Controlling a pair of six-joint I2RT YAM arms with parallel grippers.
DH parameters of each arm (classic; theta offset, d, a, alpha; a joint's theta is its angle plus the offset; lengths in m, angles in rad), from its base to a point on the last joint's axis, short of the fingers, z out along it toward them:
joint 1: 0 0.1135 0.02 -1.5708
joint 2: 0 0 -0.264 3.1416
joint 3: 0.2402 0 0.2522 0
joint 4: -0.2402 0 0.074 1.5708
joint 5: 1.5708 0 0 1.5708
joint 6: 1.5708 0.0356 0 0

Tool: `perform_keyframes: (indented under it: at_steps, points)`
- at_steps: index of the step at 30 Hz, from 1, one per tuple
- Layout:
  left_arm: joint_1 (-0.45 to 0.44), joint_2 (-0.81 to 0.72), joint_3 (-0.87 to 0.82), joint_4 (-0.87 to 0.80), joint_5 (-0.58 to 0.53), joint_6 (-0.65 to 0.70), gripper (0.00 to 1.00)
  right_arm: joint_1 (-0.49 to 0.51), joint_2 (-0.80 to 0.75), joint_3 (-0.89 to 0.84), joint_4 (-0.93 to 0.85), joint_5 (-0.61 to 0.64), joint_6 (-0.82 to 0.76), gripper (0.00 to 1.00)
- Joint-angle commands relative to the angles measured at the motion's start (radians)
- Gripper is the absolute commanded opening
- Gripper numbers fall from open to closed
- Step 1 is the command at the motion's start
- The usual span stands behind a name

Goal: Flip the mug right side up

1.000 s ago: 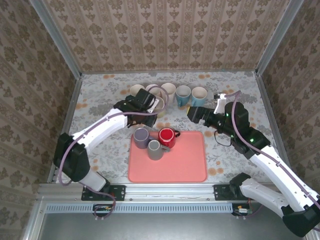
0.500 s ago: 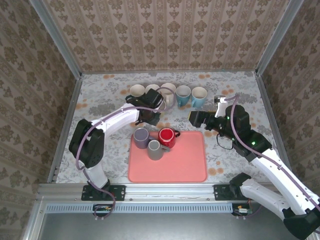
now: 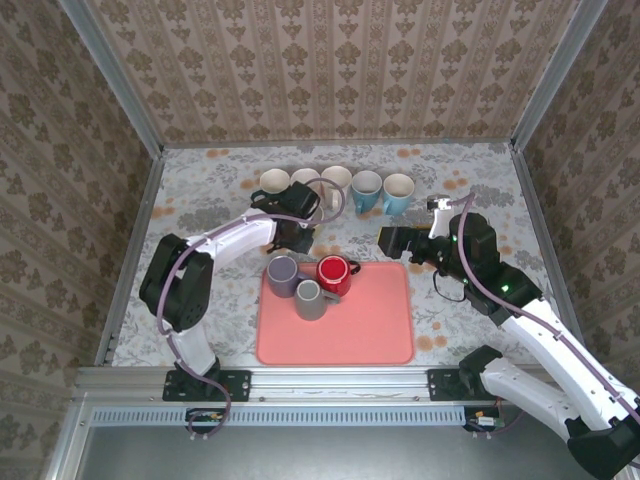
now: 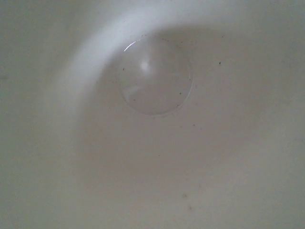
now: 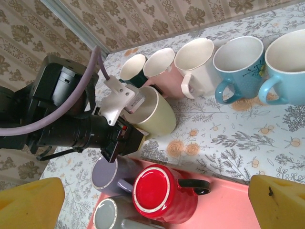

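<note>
Pale yellow-green ceramic mug [image 5: 159, 114], pinched at its handle by the nearly closed left fingers [image 5: 127, 100], now tilts mouth-up just behind the pink plastic tray [image 3: 380, 320] on the floral desk [image 5: 228, 138] after the arm folded inward. The turn looks nearly complete. The right fingers [image 5: 279, 200] gape wide and hold nothing. No writing is legible.

The table [image 3: 200, 190] carries a pale cloth, printed with grey leaves and small orange flowers. Three walls close it in: the back wall [image 3: 330, 70] at 12 o'clock, one side wall [image 3: 50, 200] at 9 o'clock and the other [image 3: 600, 180] at 3 o'clock. All have beige wallpaper with a damask pattern in vertical stripes. Grey metal posts [image 3: 113, 80] stand in the corners at 11 and 1 o'clock. An aluminium rail [image 3: 340, 380] runs along the edge at 6 o'clock. The light is soft and even, and the shadows are weak.
</note>
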Motion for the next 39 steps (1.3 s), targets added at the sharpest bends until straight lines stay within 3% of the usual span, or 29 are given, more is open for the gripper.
perform_keyframes:
  at_steps: [1, 17, 28, 32, 35, 39]
  points:
    - [0.006, 0.003, -0.008, 0.058, -0.032, -0.022, 0.02, -0.004, -0.006, -0.003, -0.017, 0.029, -0.031, 1.0]
    - [0.014, -0.077, -0.067, 0.066, -0.033, -0.058, 0.35, -0.004, 0.003, 0.016, -0.029, 0.034, -0.039, 1.0]
    - [0.012, -0.228, -0.108, 0.039, 0.005, -0.077, 0.36, -0.002, 0.012, 0.031, -0.038, 0.018, -0.038, 1.0]
    - [0.011, -0.322, -0.109, -0.005, 0.016, -0.062, 0.36, 0.001, 0.062, 0.052, -0.039, -0.1, -0.091, 1.0]
    - [0.019, -0.389, -0.096, -0.066, 0.029, -0.023, 0.36, 0.07, 0.144, 0.099, -0.083, -0.143, -0.196, 1.0]
    - [0.064, -0.449, -0.072, -0.15, 0.093, 0.02, 0.36, 0.268, 0.286, 0.192, -0.191, -0.033, -0.447, 0.99]
